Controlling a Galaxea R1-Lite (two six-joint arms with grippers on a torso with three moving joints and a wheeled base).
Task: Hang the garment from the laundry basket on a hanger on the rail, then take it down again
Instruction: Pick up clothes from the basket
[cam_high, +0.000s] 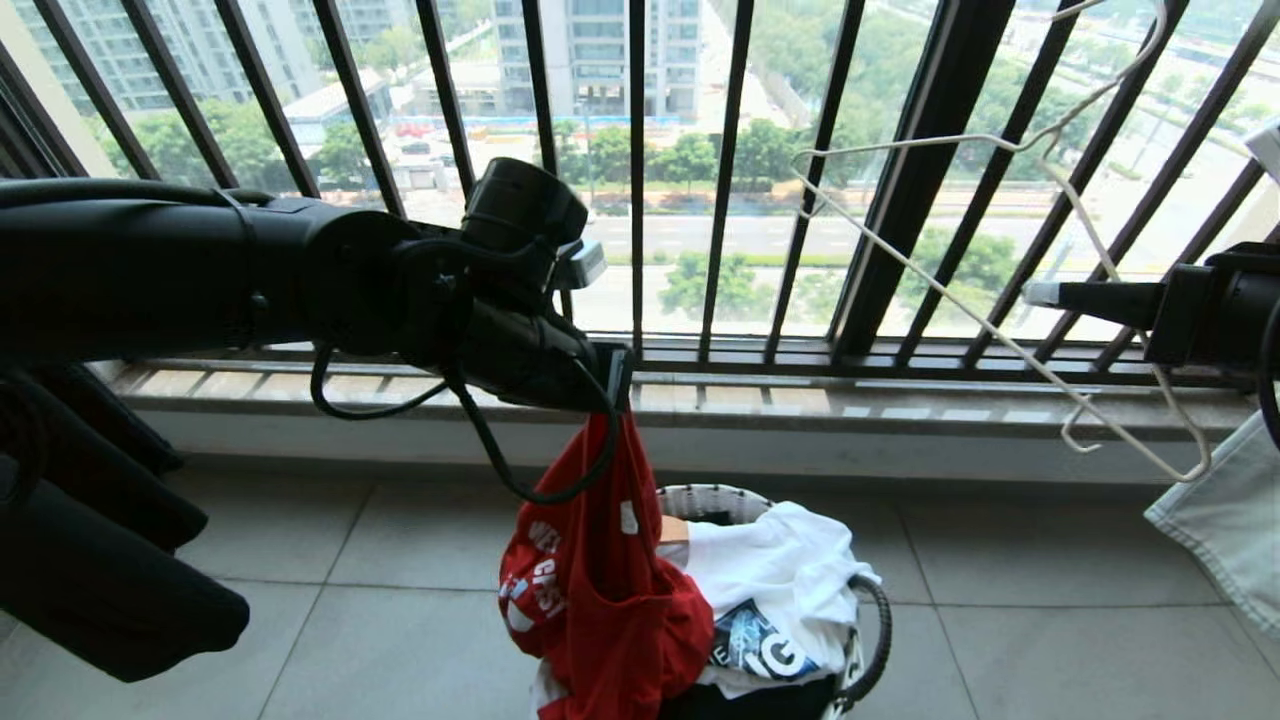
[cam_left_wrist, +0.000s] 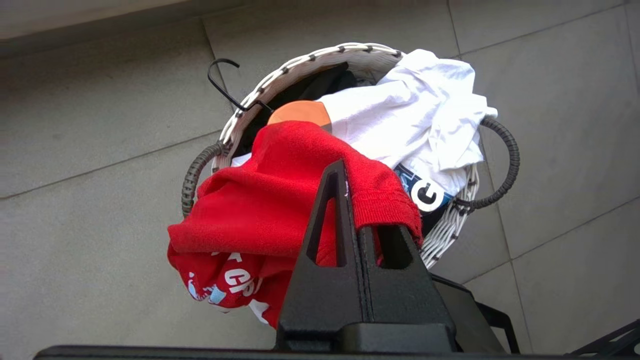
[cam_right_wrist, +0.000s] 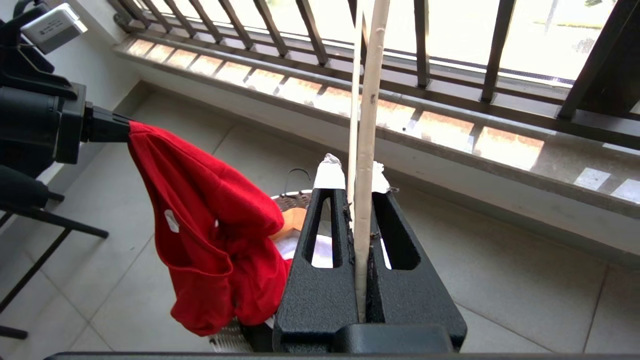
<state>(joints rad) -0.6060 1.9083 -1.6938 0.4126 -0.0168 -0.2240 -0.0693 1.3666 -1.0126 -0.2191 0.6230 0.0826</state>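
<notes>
While the red T-shirt (cam_high: 600, 590) hangs bunched above the laundry basket (cam_high: 712, 497), the left gripper (cam_high: 622, 385) has its fingers pressed together on a fold of the shirt's fabric, holding it up in front of the window sill. The shirt's lower part droops over the basket rim, beside a white T-shirt (cam_high: 790, 570) with dark print lying inside. To the right, the right gripper (cam_high: 1040, 293) pinches a thin white wire hanger (cam_high: 960, 300) before the dark window bars (cam_high: 725, 180), well apart from the shirt.
</notes>
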